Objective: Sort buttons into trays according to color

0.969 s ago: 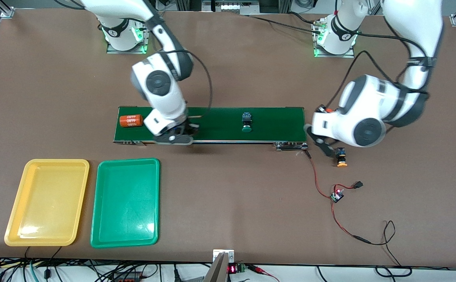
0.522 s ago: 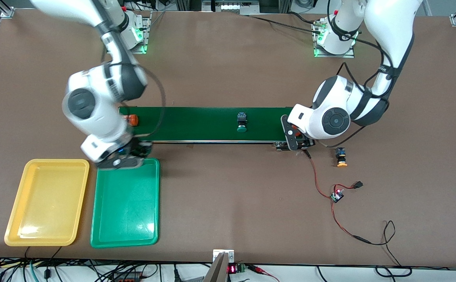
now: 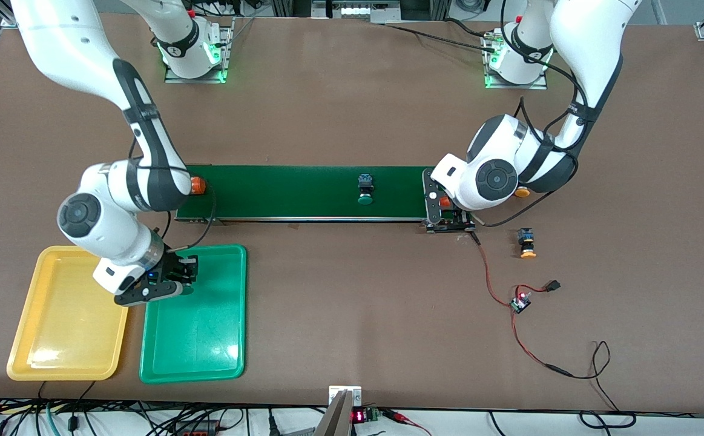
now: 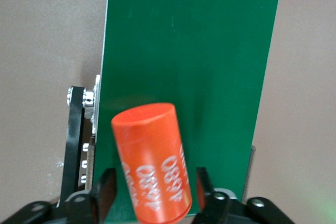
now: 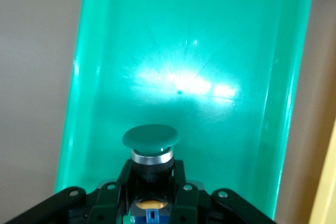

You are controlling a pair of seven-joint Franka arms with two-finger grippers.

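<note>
The right hand (image 3: 173, 280), clamped on a green button (image 5: 150, 141), hangs over the green tray (image 3: 197, 357), at its 11 o'clock corner. The left hand (image 3: 448, 212), fingers apart around an orange cylinder (image 4: 152, 163), sits over the belt (image 3: 303, 191). The button looks light, rigid and slick-capped, so the body is the best place to grip.

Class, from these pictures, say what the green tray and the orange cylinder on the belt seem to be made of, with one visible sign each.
Green tray: probably glossy moulded plastic; bright glare on its floor, rounded corners.
Orange cylinder: likely smooth plastic or painted metal, uncertain; even sheen, white printed lettering.
</note>
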